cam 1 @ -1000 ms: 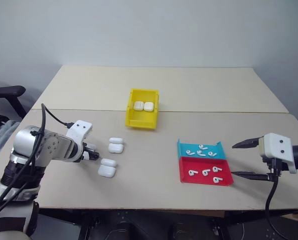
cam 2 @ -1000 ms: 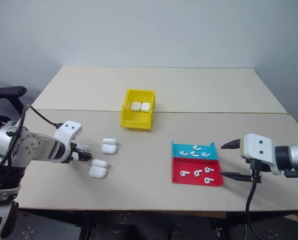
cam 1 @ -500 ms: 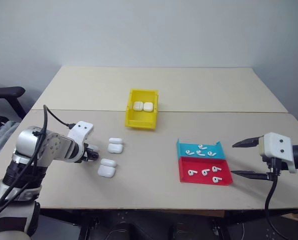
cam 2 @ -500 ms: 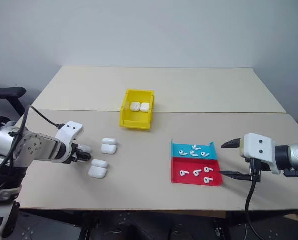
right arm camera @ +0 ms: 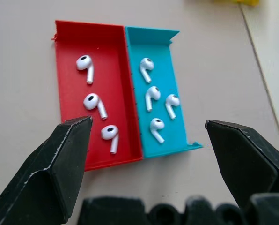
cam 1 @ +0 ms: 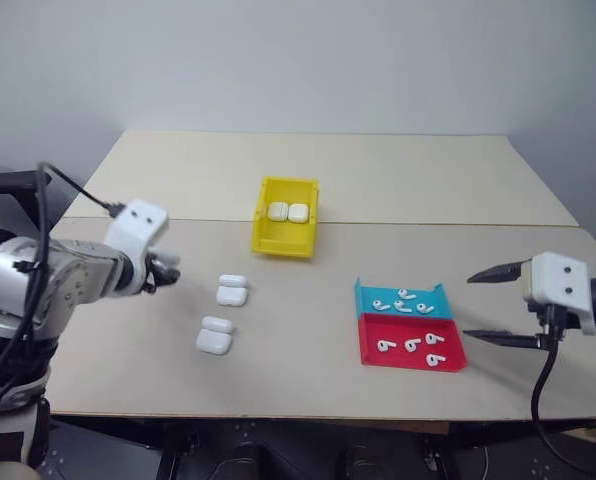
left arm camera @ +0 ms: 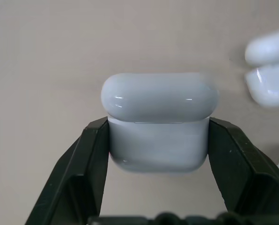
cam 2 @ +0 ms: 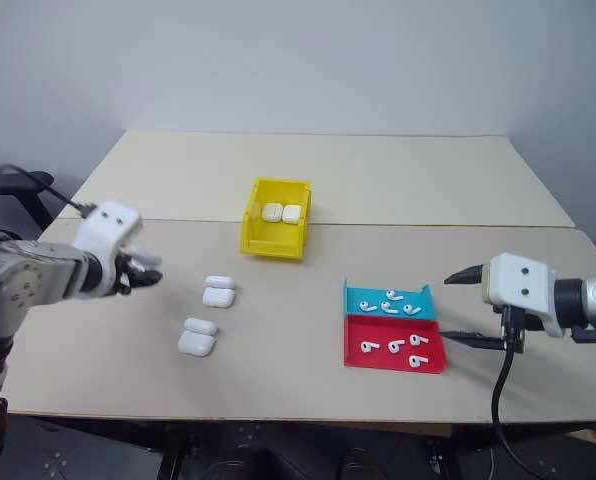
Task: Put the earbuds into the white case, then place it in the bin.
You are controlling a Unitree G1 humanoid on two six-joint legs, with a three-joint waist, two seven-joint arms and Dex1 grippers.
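Beige bench (cam 1: 308, 290), frame left: left hand (left arm camera: 158, 145) clamps the white case (left arm camera: 159, 121) by its narrow ends; glossy, light, probably slippery. Right hand (cam 1: 496, 303) spread, empty.

2 cases (cam 1: 288, 212) in the bin (cam 1: 265, 240); trays (cam 1: 373, 352) right.

You had a glossy, smooth white plastic case (left arm camera: 159, 123) between matt black plastic fingers (left arm camera: 93, 159), over a matt beige desk (cam 1: 308, 330); the yellow bin (cam 1: 284, 232) looked smooth plastic.
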